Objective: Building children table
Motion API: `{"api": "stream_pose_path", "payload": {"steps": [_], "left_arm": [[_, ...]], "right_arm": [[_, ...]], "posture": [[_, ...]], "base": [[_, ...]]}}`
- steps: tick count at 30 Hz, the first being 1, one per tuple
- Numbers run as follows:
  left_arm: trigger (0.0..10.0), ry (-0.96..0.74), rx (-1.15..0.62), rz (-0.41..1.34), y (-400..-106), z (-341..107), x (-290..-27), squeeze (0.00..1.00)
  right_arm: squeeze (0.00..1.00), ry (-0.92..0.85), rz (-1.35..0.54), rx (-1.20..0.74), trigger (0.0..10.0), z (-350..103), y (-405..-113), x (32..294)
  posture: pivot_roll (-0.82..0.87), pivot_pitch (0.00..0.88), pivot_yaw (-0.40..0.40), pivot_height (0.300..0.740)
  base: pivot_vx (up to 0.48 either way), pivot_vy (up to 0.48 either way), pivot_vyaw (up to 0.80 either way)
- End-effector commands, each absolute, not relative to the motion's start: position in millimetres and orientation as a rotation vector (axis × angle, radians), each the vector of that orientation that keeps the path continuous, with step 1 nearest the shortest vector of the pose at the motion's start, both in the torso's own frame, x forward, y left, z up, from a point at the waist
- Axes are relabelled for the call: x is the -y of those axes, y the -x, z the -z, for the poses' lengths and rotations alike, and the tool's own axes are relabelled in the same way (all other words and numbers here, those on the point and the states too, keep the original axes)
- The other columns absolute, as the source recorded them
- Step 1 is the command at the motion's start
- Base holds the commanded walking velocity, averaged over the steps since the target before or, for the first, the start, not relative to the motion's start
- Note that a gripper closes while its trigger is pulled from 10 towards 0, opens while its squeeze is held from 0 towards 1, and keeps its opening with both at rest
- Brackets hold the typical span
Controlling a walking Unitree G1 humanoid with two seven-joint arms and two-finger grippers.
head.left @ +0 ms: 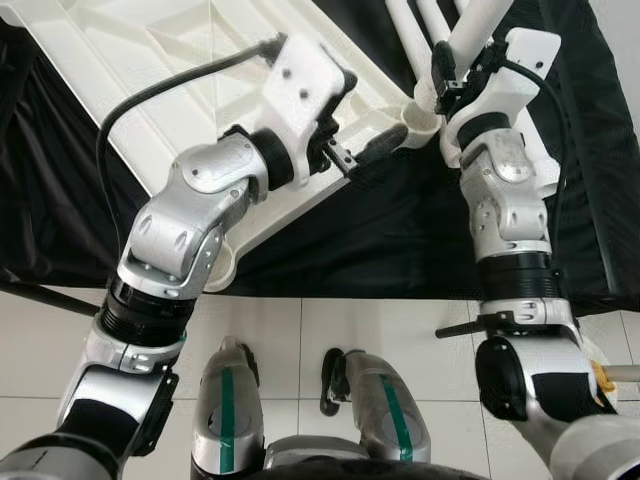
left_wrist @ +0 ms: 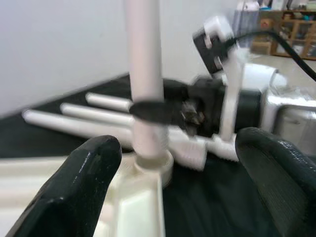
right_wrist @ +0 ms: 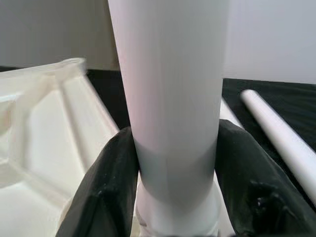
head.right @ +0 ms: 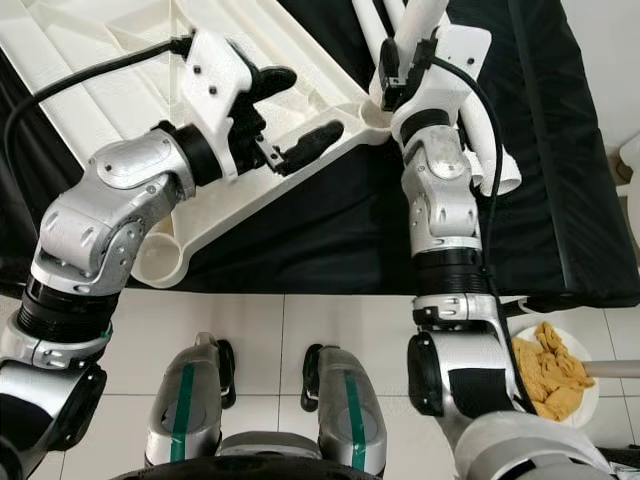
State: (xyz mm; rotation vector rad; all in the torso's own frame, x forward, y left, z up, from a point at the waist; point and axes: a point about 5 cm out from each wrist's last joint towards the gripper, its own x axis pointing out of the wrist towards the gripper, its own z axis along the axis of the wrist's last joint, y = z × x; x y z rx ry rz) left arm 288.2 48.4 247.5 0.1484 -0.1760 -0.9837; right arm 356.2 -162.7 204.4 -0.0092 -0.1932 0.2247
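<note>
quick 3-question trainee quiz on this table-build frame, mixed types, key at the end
1. True or false: the right gripper is shut on an upright table leg.
2. The leg stands in: A) a corner socket of the upturned tabletop; B) a box; C) the floor tiles.
3. Where is the left gripper?

Key: 1. True. 2. A. 3. Over the tabletop's edge, open, beside the socket, fingers pointing at the leg. Spare legs lie on the black cloth.
</note>
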Motion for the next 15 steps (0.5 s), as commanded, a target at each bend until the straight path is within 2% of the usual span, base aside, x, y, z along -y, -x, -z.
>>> {"api": "stream_pose_path", "payload": {"steps": [1, 4, 5, 8, 15], "left_arm": [[10.0, -0.17, 0.197, 0.978, -295, -253, -44, 0.99], [10.0, -0.17, 0.199, 0.974, -297, -254, -43, 0.99], [10.0, -0.165, 0.211, 0.978, -298, -257, -41, 0.0], [10.0, -0.173, 0.263, 0.999, -299, -268, -32, 0.0], [10.0, -0.173, 0.28, 1.002, -304, -276, -27, 0.0]], "right_arm": [[0.0, 0.03, -0.357, 0.198, 10.0, -209, -354, 156], [0.0, 0.037, -0.381, 0.196, 10.0, -209, -354, 156], [0.0, 0.021, -0.416, 0.183, 10.0, -209, -352, 155], [0.0, -0.012, -0.534, 0.172, 10.0, -213, -347, 151], [0.0, 0.043, -0.612, 0.177, 10.0, -215, -342, 150]], "posture": [[0.1, 0.06, -0.085, 0.74], [0.1, 0.06, -0.085, 0.74], [0.1, 0.058, -0.086, 0.74], [0.1, 0.047, -0.084, 0.74], [0.1, 0.036, -0.073, 0.74]], "base": [[0.0, 0.0, 0.0], [0.0, 0.0, 0.0], [0.0, 0.0, 0.0], [0.0, 0.0, 0.0], [0.0, 0.0, 0.0]]}}
